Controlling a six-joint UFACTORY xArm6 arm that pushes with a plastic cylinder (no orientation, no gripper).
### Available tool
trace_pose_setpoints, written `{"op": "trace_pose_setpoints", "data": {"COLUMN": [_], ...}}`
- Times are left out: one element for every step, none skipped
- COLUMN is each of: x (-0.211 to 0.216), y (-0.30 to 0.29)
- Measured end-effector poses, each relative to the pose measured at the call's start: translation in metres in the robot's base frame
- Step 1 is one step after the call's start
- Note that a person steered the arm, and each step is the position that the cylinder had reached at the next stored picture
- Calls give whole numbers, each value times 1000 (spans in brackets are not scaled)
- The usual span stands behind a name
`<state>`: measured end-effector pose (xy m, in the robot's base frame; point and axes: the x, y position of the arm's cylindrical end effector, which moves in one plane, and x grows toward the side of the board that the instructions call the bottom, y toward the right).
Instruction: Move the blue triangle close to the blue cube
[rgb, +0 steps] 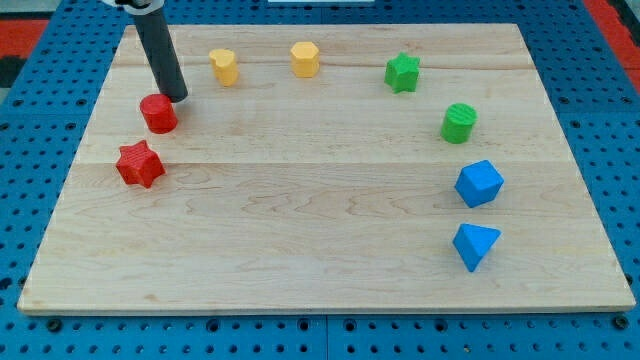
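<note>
Blue triangle (475, 245) is the block you must care about, and you find it far at the view's right, near the bottom edge of the wooden board (300, 250). For the rest, go with me from the view's left to the right.

At the left you see the red star (139, 164), and just above it, slightly to the right, the red cylinder (158, 114). My tip (177, 97) stands at the upper right side of this red cylinder, touching it or almost touching; you cannot decide which from this angle. The rod (160, 50) rises from there, tilted toward the view's top left. The rod has nothing to open or close, so it holds nothing; it only rests beside the red cylinder.

Further right, along the top of the board, you meet two yellow blocks: the first yellow block (224, 66), then the yellow hexagon-like block (305, 58). After them comes the green star (402, 72), and lower to its right the green cylinder (459, 122).

Below the green cylinder sits the blue cube (479, 183). The blue triangle lies just under the blue cube, near but apart, with a small strip of wood between them. My tip is well apart from both blue blocks, on the opposite side of the board.
</note>
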<state>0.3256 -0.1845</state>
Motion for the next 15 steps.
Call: {"op": "trace_pose_setpoints", "data": {"x": [1, 1, 2, 2, 13, 28, 90, 178, 255, 275, 277, 277, 261, 255, 255], "y": [54, 127, 180, 180, 119, 35, 69, 123, 183, 282, 328, 362, 359, 347, 342]}}
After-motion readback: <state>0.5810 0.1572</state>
